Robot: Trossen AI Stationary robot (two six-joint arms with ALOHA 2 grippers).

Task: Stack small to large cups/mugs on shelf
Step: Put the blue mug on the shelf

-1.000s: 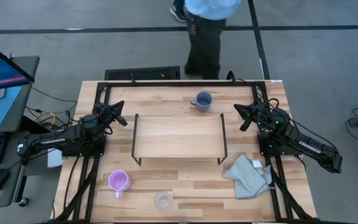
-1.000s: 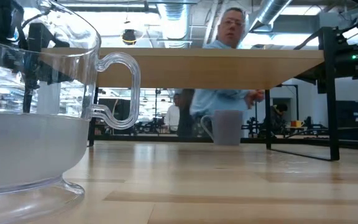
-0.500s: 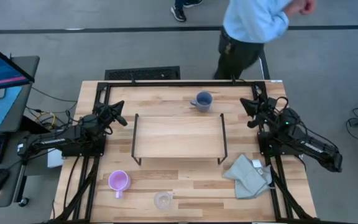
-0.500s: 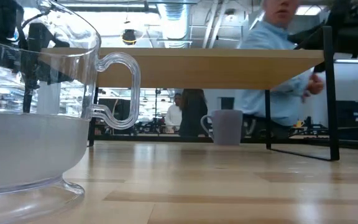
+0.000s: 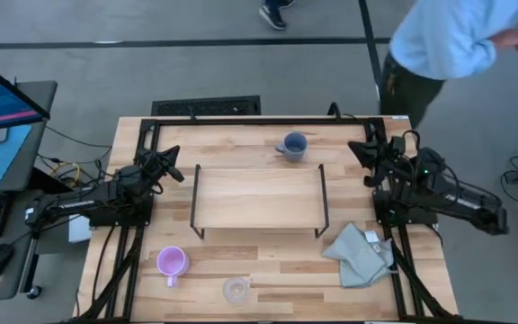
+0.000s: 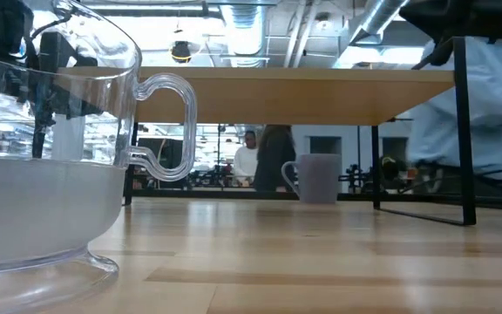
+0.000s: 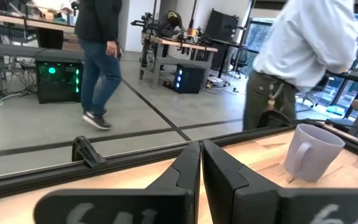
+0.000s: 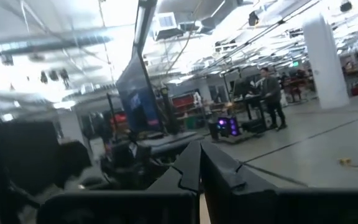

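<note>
Grey workshop floor surrounds the wooden counter (image 5: 241,261), and a person in a light blue top (image 5: 439,40) stands off its far right corner; another pair of legs in jeans (image 7: 101,68) shows in the left wrist view, out on the floor beyond the counter's edge.

At the middle of the counter stands the shelf (image 5: 259,198), its pale wooden top bare and its thin black legs at the corners; the other things are placed from it as follows. Behind the shelf, just past its far edge and a little right of centre, sits the blue-grey mug (image 5: 293,146), upright, handle toward the left; in front of the shelf, near its left leg, the pink-purple mug (image 5: 171,262) stands upright; further forward, close to the counter's near edge, is the clear glass cup (image 5: 236,290), which fills the left of the low view (image 6: 50,148); a grey-green cloth (image 5: 360,254) lies crumpled beside the shelf's front right corner.

Left of the shelf the left claw (image 5: 171,162) hangs over the counter, fingers pressed together and empty; right of the shelf the right claw (image 5: 367,155) hangs near the far right corner, fingers likewise closed on nothing.
</note>
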